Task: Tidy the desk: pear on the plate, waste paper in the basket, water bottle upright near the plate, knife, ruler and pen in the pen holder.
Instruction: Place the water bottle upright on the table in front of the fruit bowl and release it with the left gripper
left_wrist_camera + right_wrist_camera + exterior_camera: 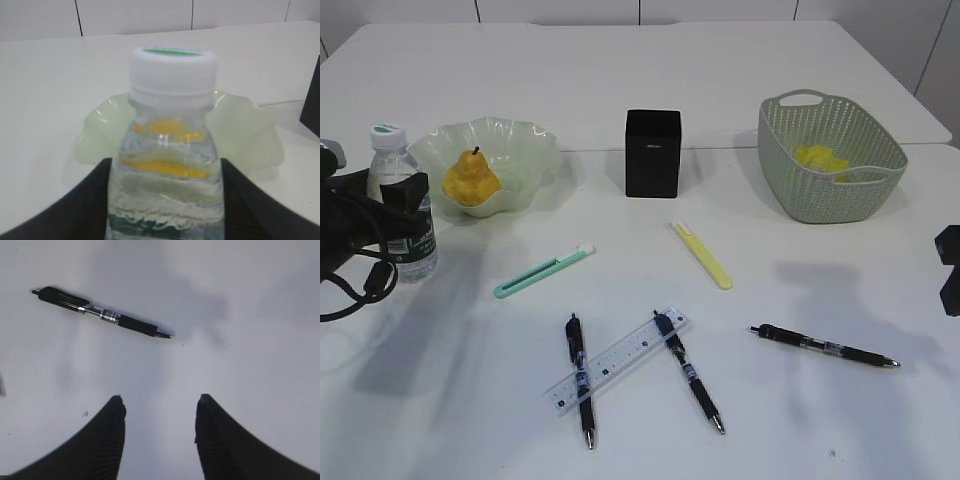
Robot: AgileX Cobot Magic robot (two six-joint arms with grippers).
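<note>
The water bottle (400, 200) (170, 150) stands upright left of the wavy green plate (535, 140) (240, 130), which holds the yellow pear (470, 180). My left gripper (402, 208) (166, 161) has a black finger against each side of the bottle. Yellow waste paper (820, 158) lies in the woven basket (880, 130). The black pen holder (652, 152) stands mid-desk. A green knife (542, 272), a yellow knife (702, 255), the clear ruler (617, 360) and three pens lie in front. My right gripper (950, 270) (160, 398) hovers open and empty near one pen (825, 347) (102, 315).
Two pens (580, 380) (688, 370) cross the ruler's ends. The left arm's black cables (350, 260) hang over the desk's left edge. A seam between two tabletops runs behind the plate and basket.
</note>
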